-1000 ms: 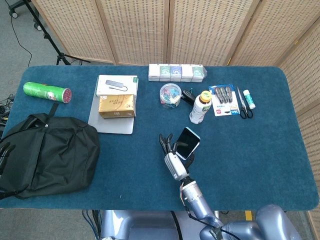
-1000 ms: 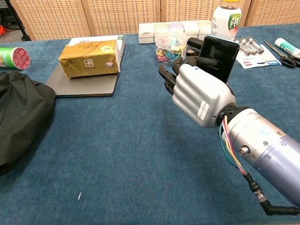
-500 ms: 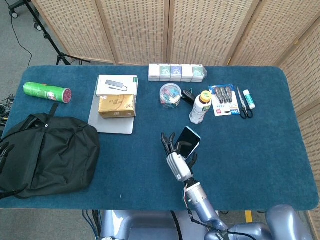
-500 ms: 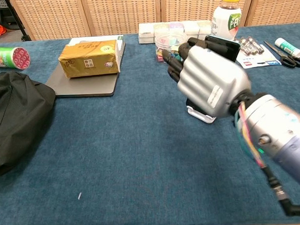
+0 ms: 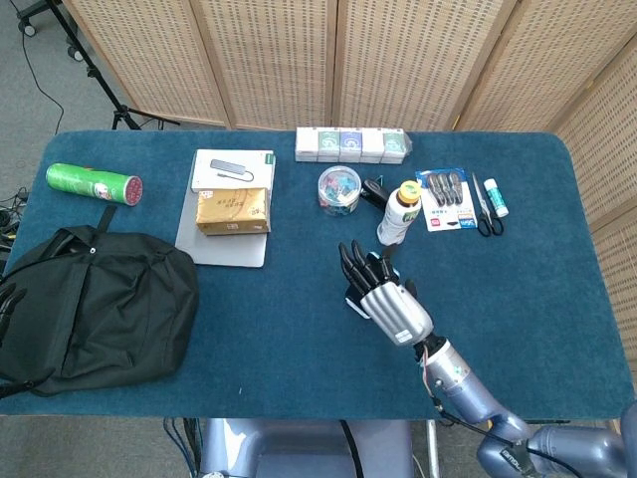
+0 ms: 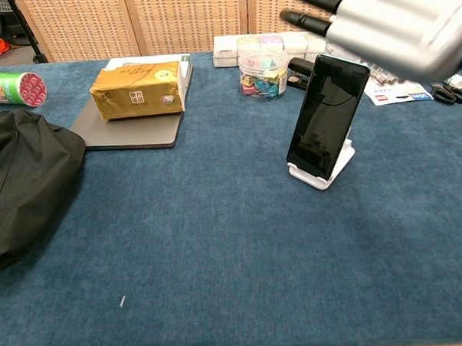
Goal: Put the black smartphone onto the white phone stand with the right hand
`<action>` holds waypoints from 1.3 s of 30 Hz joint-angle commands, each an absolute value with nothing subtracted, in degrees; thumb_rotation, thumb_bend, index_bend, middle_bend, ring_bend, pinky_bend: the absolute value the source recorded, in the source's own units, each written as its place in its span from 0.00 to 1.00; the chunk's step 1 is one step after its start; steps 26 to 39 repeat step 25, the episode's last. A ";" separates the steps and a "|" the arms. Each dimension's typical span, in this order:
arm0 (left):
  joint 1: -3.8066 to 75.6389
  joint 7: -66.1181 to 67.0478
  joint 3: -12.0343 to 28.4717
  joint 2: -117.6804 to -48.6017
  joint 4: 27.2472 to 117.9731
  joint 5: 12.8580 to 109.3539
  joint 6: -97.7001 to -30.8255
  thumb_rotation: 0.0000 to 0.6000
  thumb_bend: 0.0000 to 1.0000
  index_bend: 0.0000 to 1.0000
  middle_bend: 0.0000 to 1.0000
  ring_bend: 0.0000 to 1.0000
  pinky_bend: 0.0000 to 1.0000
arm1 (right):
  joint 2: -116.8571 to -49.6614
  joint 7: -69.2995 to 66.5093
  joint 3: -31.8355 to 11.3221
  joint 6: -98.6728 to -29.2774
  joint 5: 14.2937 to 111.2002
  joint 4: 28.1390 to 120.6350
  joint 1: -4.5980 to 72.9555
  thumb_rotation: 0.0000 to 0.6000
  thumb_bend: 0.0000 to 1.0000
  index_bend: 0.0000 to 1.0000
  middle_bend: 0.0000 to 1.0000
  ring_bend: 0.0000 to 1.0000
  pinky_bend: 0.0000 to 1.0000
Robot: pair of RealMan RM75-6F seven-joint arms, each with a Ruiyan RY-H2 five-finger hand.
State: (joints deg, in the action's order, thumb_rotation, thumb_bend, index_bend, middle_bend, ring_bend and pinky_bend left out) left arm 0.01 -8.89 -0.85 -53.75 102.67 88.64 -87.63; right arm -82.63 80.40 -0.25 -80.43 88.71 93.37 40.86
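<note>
The black smartphone (image 6: 325, 114) leans upright on the white phone stand (image 6: 324, 171) at the table's middle right in the chest view. My right hand (image 6: 393, 14) hovers above and behind it, fingers spread, holding nothing. In the head view my right hand (image 5: 388, 297) covers the phone; only a corner of the stand (image 5: 351, 303) peeks out to its left. My left hand is visible only at the left edge of the head view.
Behind the stand sit a jar of clips (image 6: 263, 70), a drink bottle (image 5: 400, 213), scissors (image 5: 483, 209) and a card of pens (image 5: 445, 197). A tissue pack (image 6: 138, 90) lies on a grey laptop (image 6: 129, 130). A black bag (image 5: 90, 304) fills the left.
My right hand has let go of the phone and risen up and to the right. The phone now stands alone on the stand.
</note>
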 commanded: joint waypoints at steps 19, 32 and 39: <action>-1.48 -0.45 0.88 -58.12 101.83 87.74 -91.99 1.00 0.00 0.00 0.00 0.00 0.00 | -68.35 16.17 -0.02 -89.72 77.32 93.24 16.74 1.00 0.00 0.04 0.00 0.00 0.10; -1.55 -0.28 1.00 -58.72 101.19 88.26 -92.47 1.00 0.00 0.00 0.00 0.00 0.00 | -69.60 7.22 2.14 -89.85 80.75 90.19 13.55 1.00 0.00 0.04 0.00 0.00 0.09; -1.55 -0.28 1.00 -58.72 101.19 88.26 -92.47 1.00 0.00 0.00 0.00 0.00 0.00 | -69.60 7.22 2.14 -89.85 80.75 90.19 13.55 1.00 0.00 0.04 0.00 0.00 0.09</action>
